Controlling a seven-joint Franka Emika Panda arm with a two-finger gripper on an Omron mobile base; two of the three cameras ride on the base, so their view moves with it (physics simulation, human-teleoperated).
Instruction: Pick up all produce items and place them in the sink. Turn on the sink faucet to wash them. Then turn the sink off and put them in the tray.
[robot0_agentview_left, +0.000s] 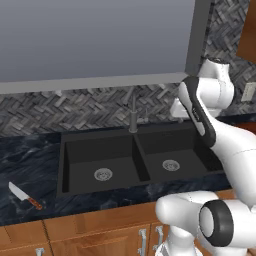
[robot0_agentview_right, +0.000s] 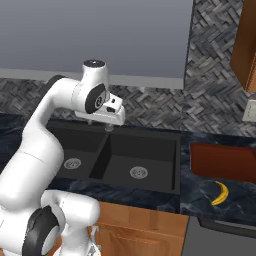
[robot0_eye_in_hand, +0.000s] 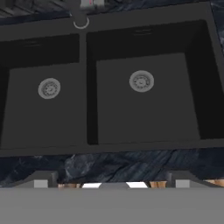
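My tool hangs open and empty above the sink. The banana lies on the desk right of the sink, just before the tray, its long axis running roughly front to back.

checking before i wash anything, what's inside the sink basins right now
Each basin of the black sink holds just a round silver drain. The banana lies on the counter beside the tray. The arm covers part of the right basin in the left base view.
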